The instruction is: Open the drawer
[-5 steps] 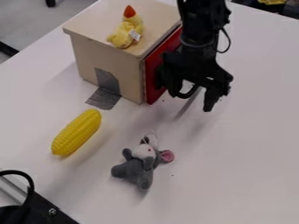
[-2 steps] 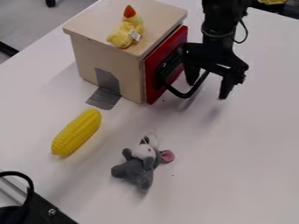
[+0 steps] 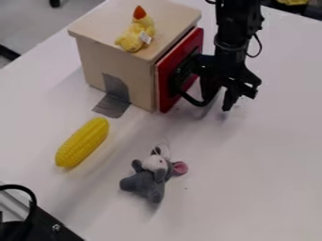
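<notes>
From where I'm standing, the nearest thing is a black metal piece with a cable (image 3: 44,226) at the lower left corner, by the near edge of the white tabletop (image 3: 252,188). A little farther in lies the grey plush mouse (image 3: 149,182), its pink ear toward the right, and up and left of it the yellow corn cob (image 3: 83,142) lies at a slant. The white surface runs between those toys and the gripper (image 3: 217,103), and stretches on to the gripper's right. The gripper hangs low, its fingers parted with a modest gap; the nearer-to-the-box finger overlaps the black bowed handle (image 3: 192,100), though I can't tell whether it touches it or has any grip on it. That handle juts from the red drawer front (image 3: 166,92), which stands at the right face of the wooden box (image 3: 141,73). Grey tape (image 3: 114,104) runs from the box's near face down onto the table. On the box top, toward its near edge, sits a yellow plush duck (image 3: 132,38) with an orange tip. Farthest off, past the table's back edge, is grey floor (image 3: 28,26).
</notes>
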You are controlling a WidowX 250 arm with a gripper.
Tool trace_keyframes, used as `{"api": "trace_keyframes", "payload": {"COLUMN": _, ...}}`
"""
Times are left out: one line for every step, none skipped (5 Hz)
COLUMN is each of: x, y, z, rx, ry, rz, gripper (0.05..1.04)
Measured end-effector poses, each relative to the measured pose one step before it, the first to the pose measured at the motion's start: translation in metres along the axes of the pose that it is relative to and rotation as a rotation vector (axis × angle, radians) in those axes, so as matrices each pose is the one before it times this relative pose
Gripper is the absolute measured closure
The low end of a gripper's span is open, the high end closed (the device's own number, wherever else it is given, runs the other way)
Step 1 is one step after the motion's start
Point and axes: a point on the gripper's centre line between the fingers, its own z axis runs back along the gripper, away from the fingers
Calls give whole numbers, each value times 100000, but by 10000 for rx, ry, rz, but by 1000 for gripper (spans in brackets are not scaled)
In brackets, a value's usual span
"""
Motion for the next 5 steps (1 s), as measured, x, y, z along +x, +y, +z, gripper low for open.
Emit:
{"api": "trace_keyframes", "payload": {"x": -379, "y": 54, "z": -229, "rx": 27, "ry": 73, "rz": 34, "gripper": 883}}
{"api": "trace_keyframes", "payload": {"x": -1, "y": -178, "z": 56, "rx": -82, "ry": -5, "rz": 42, "gripper": 950}}
{"api": "trace_keyframes", "payload": {"x": -87, "y": -902, "z": 36, "rx": -79, "ry": 1, "rz": -162, "gripper": 960}}
{"api": "trace_keyframes", "payload": {"x": -302, "y": -2262, "z": 58, "rx": -252, "ry": 50, "rz": -318, "gripper": 961}}
{"api": "trace_keyframes", "payload": {"x": -100, "y": -1581, "z": 116, "rx": -79, "ry": -26, "rz": -197, "gripper": 961}}
